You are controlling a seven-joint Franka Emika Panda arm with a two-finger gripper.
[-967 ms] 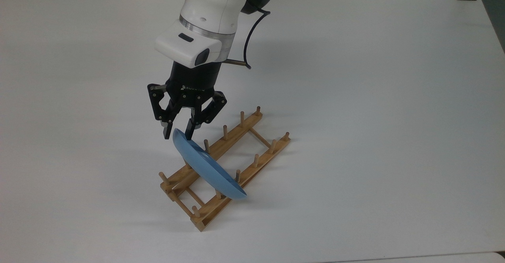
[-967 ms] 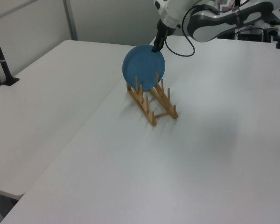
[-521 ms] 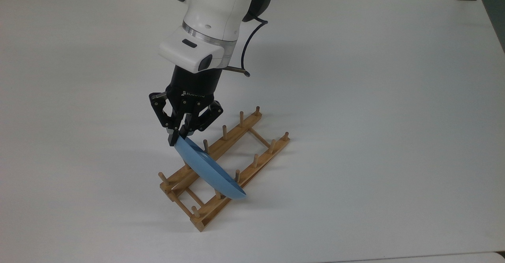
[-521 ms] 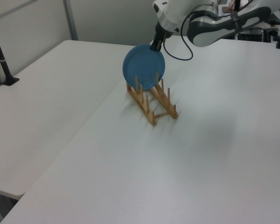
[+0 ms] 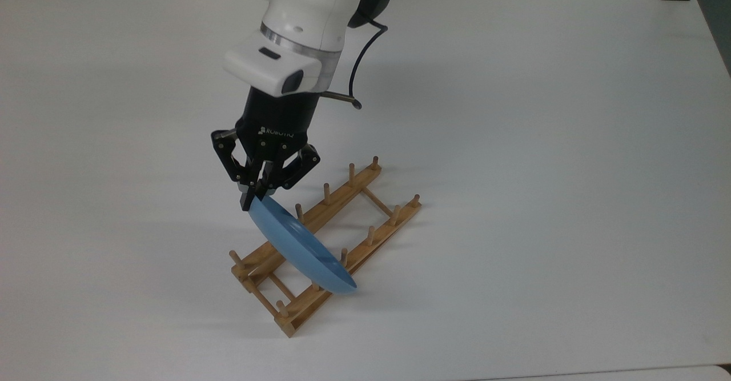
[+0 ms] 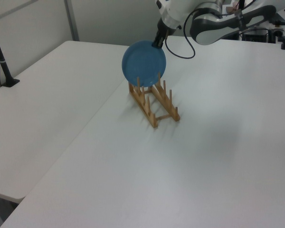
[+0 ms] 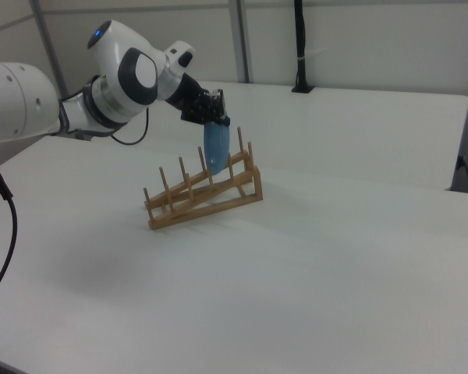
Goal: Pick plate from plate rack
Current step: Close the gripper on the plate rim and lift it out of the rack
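Here one claw (image 5: 251,197) pinches the one plate (image 5: 300,247) above one plate rack (image 5: 365,197)

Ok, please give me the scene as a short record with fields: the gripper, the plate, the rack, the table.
gripper: black two-finger gripper, shut on the plate's top rim
plate: light-blue plate, standing on edge, its lower part between the pegs near the rack's end at the top view's lower left; held at its upper edge
plate rack: wooden plate rack with two rails and upright pegs, lying diagonally on the table; no other dish in it
table: white table, the rack stands on it
arm: white arm reaching in from the right view's left
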